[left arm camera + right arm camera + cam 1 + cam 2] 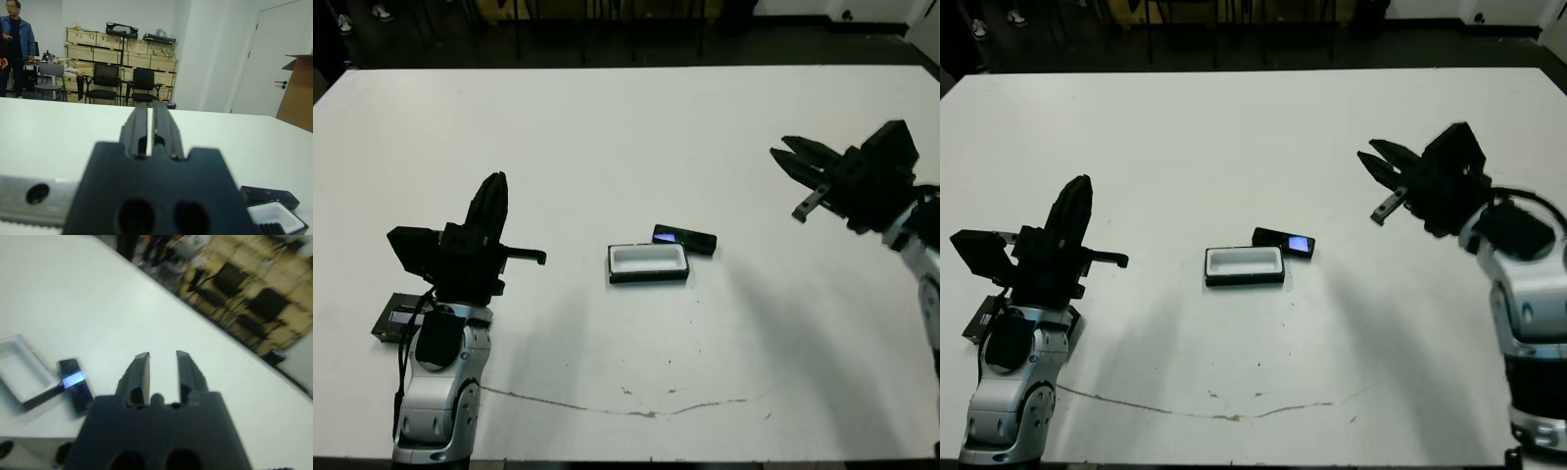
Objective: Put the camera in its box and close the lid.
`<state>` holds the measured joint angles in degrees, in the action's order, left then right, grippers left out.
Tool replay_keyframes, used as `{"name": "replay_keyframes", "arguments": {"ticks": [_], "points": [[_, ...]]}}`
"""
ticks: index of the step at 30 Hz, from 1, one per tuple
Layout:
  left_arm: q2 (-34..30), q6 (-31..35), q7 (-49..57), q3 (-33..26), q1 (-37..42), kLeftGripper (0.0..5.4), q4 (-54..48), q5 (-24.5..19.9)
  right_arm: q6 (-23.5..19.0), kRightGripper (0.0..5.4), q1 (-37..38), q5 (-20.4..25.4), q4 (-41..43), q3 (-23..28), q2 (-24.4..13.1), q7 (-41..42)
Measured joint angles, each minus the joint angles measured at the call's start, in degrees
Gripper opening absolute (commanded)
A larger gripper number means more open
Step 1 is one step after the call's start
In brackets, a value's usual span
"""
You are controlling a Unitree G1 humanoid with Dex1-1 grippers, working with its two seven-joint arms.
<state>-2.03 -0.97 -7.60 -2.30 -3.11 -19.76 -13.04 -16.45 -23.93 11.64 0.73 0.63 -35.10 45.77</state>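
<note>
I see the white table (607,137) from above. Centre frame: the box (648,262), open w/ white lining showing; the camera (684,238) lies touching its upper-right corner, screen glowing blue. Lower left: my left gripper (495,204) raised, fingers nearly pressed together; the lid (399,318) sits partly hidden behind that arm. Right edge: my right gripper (790,155) hovers above the table, fingers spread, empty.

Lid (396,318) mostly hidden behind left arm; right wrist view blurred.
</note>
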Motion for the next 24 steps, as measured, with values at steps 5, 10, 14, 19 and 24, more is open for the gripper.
{"name": "replay_keyframes", "arguments": {"ticks": [5,10,14,19,24], "points": [[-0.15,-0.08,-0.03,-0.01,-0.05,0.00,0.01,0.50,3.26,2.14,-3.63,-0.40,-9.22,-3.68,-0.54,8.77],[-0.23,-0.59,-0.05,0.08,-0.09,0.00,0.04,1.54,7.44,3.02,-7.25,-2.41,-18.14,-7.02,-0.66,15.45],[-0.23,-0.92,-0.08,0.27,-0.16,0.00,0.06,2.09,8.57,3.73,-9.84,-3.46,-22.94,-8.66,-0.70,19.41],[-0.28,-1.03,-0.08,0.30,-0.34,0.00,0.10,2.92,10.68,4.59,-10.87,-3.52,-26.04,-9.43,-0.26,21.94],[-0.30,-1.17,-0.11,0.29,-0.68,0.00,0.14,3.26,10.18,5.39,-11.16,-3.62,-26.77,-9.97,0.28,22.63]]}}
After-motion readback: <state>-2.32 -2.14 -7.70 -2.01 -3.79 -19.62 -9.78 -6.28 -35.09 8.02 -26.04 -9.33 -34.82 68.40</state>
